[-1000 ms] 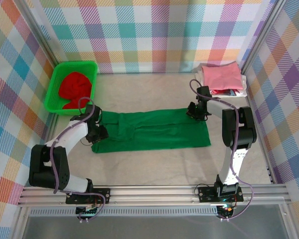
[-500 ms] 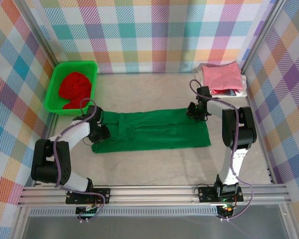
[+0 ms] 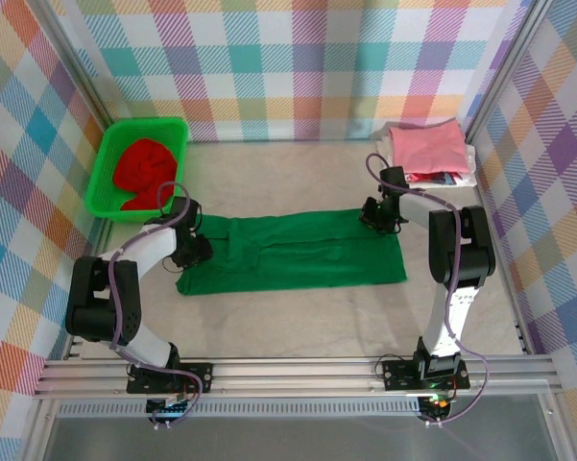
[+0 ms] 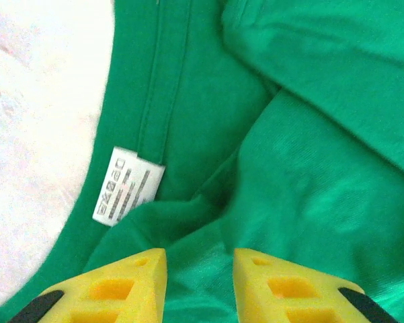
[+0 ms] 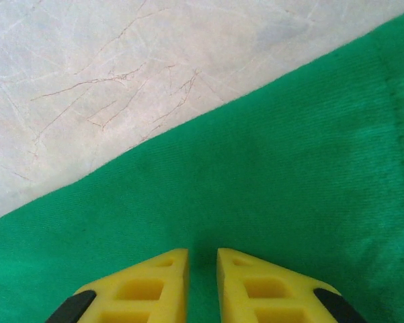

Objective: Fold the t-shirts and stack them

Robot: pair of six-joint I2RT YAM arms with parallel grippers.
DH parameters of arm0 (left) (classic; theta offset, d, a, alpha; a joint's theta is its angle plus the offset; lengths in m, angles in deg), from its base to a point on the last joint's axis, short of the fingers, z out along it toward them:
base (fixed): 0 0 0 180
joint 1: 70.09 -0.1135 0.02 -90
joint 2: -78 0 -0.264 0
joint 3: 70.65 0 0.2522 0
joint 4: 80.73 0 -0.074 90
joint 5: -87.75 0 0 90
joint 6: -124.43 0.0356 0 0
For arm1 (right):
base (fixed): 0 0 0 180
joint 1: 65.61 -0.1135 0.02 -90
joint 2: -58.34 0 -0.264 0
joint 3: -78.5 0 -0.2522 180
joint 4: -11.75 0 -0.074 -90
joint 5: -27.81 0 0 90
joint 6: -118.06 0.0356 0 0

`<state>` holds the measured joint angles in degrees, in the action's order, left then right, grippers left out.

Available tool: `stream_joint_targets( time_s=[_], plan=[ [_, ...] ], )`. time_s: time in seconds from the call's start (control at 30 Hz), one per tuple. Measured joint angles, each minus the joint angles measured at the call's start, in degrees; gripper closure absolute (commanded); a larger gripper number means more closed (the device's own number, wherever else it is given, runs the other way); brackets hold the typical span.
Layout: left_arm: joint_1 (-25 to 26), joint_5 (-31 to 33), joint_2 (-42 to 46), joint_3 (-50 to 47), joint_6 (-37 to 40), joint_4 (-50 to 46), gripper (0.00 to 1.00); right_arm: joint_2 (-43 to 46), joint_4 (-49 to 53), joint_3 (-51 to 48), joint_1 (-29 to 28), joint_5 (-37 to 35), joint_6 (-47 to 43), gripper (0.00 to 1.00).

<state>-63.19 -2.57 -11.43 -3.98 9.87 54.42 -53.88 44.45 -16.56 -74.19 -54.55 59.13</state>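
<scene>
Two tools meet the dark green t-shirt spread flat mid-bench; left tool slightly parted by the collar, right tool nearly closed at its edge; whether either pinches cloth, I cannot tell; label print blurred.

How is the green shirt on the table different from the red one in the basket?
The green shirt lies flat as a long folded strip; the red shirt is a crumpled heap. The green shirt rests on the table; the red shirt sits inside a green basket. Both are plain, single-coloured cloth.
</scene>
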Motion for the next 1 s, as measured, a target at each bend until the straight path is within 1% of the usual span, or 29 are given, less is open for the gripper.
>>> stream_joint_targets(
  time_s=[0.03,0.1,0.2,0.3,0.4,0.63,0.67,0.73,0.8,0.87,0.9,0.93,1.0],
  plan=[
    [0.0,0.2,0.0,0.3,0.1,0.0,0.68,0.0,0.0,0.0,0.0,0.0,0.0,0.81],
    [0.0,0.5,-0.2,0.7,0.3,0.1,0.72,0.0,0.0,0.0,0.0,0.0,0.0,0.81],
    [0.0,0.5,-1.1,0.9,0.6,0.2,0.72,0.0,0.0,0.0,0.0,0.0,0.0,0.81],
    [0.0,0.6,-2.1,0.9,0.7,0.2,0.66,0.0,0.0,0.0,0.0,0.0,0.0,0.81],
    [0.0,0.6,-2.1,0.6,0.5,0.3,0.62,0.0,0.0,0.0,0.0,0.0,-0.2,0.81],
    [0.0,0.9,-1.8,-1.4,0.1,1.2,0.63,0.0,0.0,0.0,0.0,0.0,-0.2,0.80],
    [0.0,0.9,-1.8,-1.4,0.1,1.2,0.65,0.0,0.0,0.0,0.0,0.0,-0.2,0.80],
    [0.0,0.9,-1.8,-1.4,0.0,1.4,0.76,0.0,0.0,0.0,0.0,0.0,-0.3,0.80],
    [0.0,0.8,-1.9,-1.4,0.0,1.6,0.81,0.0,0.0,0.0,0.0,0.0,-0.3,0.80],
    [0.0,0.9,-1.9,-1.4,0.1,1.5,0.82,0.0,0.0,0.0,0.0,0.2,-0.3,0.80],
    [0.0,0.9,-1.9,-1.4,0.1,1.5,0.83,0.0,0.0,0.0,0.0,0.2,-0.3,0.80],
    [0.0,0.9,-1.9,-1.4,0.1,1.5,0.88,0.0,0.0,0.0,0.0,0.2,-0.3,0.80],
    [0.0,0.9,-1.9,-1.3,0.1,1.5,0.89,0.0,0.0,0.0,0.0,0.2,-0.3,0.80]
  ],
)
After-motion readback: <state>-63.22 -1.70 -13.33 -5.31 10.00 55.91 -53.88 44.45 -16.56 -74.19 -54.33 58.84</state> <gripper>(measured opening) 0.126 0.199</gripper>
